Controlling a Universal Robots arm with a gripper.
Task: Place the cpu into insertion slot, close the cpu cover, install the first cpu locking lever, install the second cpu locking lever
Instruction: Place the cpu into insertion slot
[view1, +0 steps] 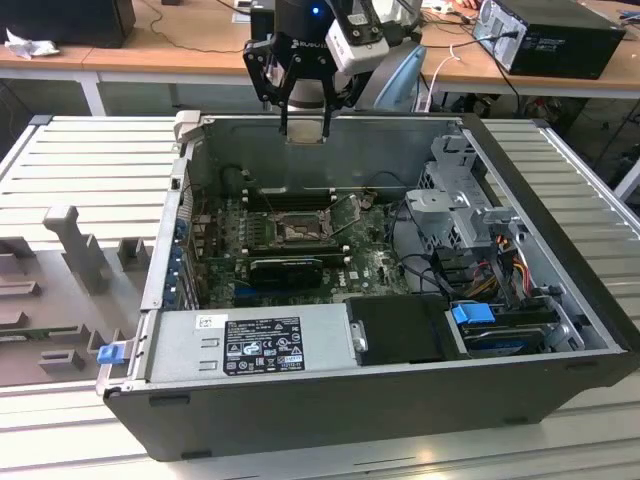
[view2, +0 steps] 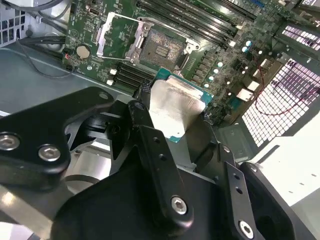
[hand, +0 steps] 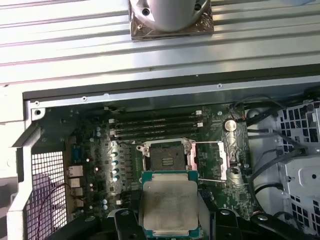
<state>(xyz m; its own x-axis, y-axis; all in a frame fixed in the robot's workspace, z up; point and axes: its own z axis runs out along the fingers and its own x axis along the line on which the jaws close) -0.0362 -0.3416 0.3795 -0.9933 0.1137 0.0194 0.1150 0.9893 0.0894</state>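
Fingers (view2: 150, 145) clamp one cpu (view2: 175, 107); one insertion slot (view2: 162, 47) uncovered.

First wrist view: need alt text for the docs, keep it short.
The gripper holds the cpu, silver metal top toward the camera, over the open computer case. Past it on the green motherboard, the insertion slot sits empty, with the cpu cover swung open beside it.

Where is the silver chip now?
In the exterior view the small flat silver-grey square chip is held by the black gripper above the grey computer case's far wall, apart from the empty square black socket.
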